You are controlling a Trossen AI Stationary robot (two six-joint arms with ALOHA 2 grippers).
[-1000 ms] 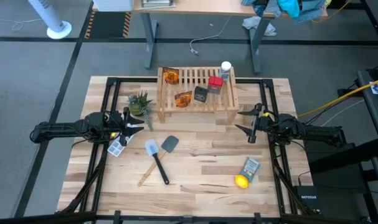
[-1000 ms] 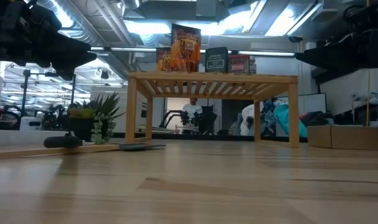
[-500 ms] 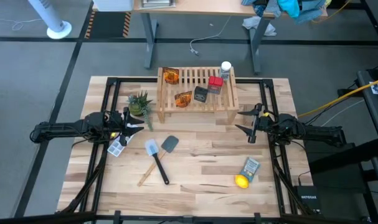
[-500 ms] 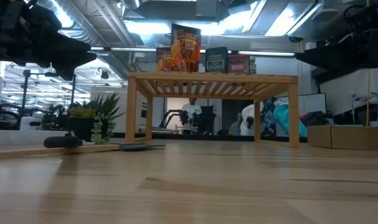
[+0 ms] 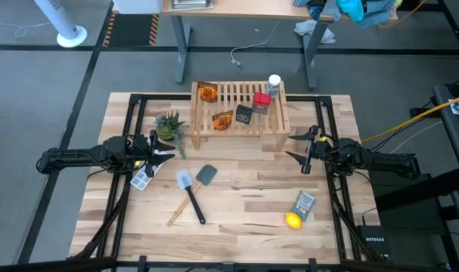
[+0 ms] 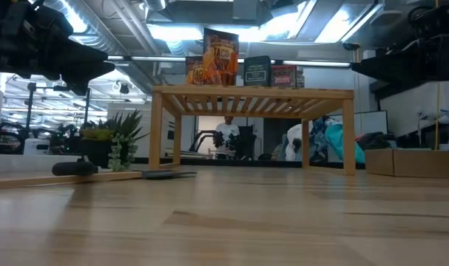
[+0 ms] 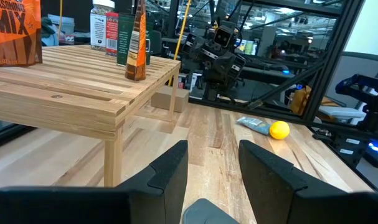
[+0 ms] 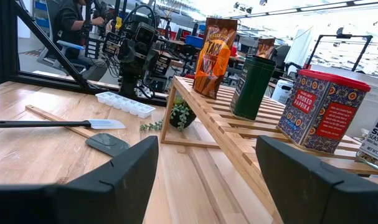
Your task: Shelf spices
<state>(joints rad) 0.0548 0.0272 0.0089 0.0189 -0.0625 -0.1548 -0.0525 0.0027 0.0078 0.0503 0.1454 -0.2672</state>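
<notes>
Both arms are held up, stretched inward from opposite sides. The left gripper [image 5: 162, 147] points toward the middle, jaws parted with nothing between them. The right gripper [image 5: 297, 147] faces it from well apart, jaws spread wide and empty.

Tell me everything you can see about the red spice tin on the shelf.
The red spice tin is a small, boxy container with a dark patterned panel reading "smoked paprika" and a rounded red lid. It stands upright on the slatted top of the light wooden shelf, towards its right end, close to the black tin. Neither hand touches it.
</notes>
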